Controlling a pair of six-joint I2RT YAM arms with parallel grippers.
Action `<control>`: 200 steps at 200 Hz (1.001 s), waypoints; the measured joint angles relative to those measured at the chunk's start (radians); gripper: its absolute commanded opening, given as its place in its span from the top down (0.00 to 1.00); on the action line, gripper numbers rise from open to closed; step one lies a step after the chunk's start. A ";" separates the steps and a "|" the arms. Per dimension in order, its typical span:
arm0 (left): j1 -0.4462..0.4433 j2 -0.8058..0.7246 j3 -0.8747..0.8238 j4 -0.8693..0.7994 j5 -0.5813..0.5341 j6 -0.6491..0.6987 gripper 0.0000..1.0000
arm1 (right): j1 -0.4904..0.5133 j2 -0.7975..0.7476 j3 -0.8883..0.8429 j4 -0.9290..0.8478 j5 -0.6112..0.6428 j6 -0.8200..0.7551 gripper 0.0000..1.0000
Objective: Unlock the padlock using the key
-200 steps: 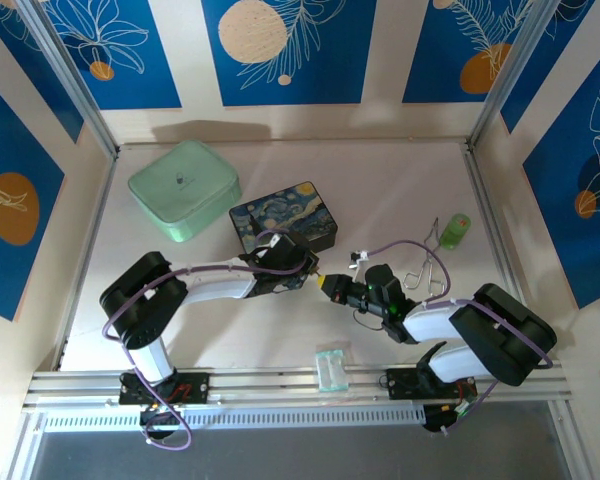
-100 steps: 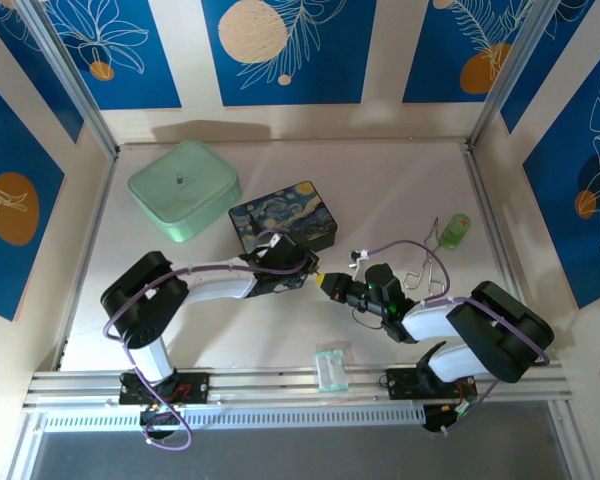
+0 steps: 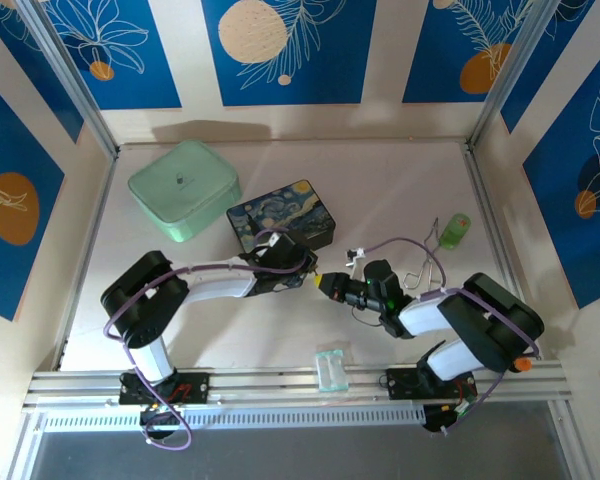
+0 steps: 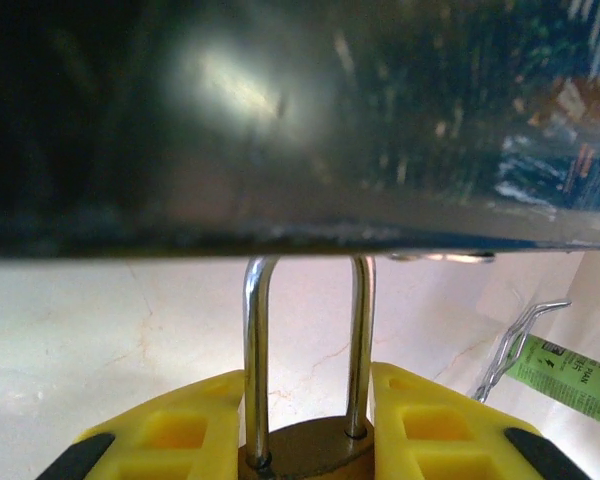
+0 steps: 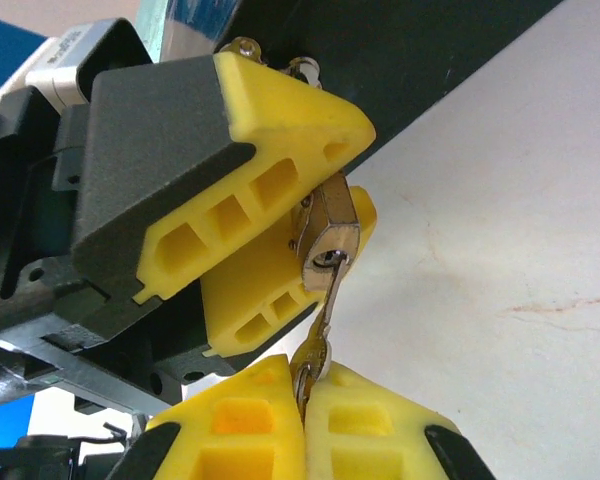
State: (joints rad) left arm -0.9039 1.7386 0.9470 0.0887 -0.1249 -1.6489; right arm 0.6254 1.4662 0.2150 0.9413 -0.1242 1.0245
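The padlock (image 4: 305,452), brass body with a silver shackle (image 4: 252,350), stands upright in my left gripper (image 4: 305,405), which is shut on its body. In the right wrist view the padlock (image 5: 329,232) sits between the left gripper's yellow fingers (image 5: 280,130), keyhole end facing me. The thin silvery key (image 5: 323,310) is pinched by its head in my right gripper (image 5: 305,378), and its tip is in the keyhole. From above, the left gripper (image 3: 306,274) and right gripper (image 3: 332,287) meet tip to tip at mid-table.
The starry-night tin (image 3: 283,222) lies just behind the left gripper, its dark side (image 4: 280,120) right above the shackle. A mint-green box (image 3: 183,188) sits back left, a bent wire (image 3: 420,270) and green item (image 3: 456,230) right, a clear packet (image 3: 331,368) near the front rail.
My right gripper has crept a little left toward the left gripper with the key in it. The left arm has barely moved.
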 measured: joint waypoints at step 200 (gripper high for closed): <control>-0.007 -0.040 -0.063 0.068 0.042 0.026 0.80 | -0.191 0.116 0.057 -0.084 -0.319 -0.135 1.00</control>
State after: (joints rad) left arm -0.9112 1.6985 0.8837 0.1566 -0.0830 -1.6226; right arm 0.4343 1.5822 0.2718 0.8574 -0.4431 0.8890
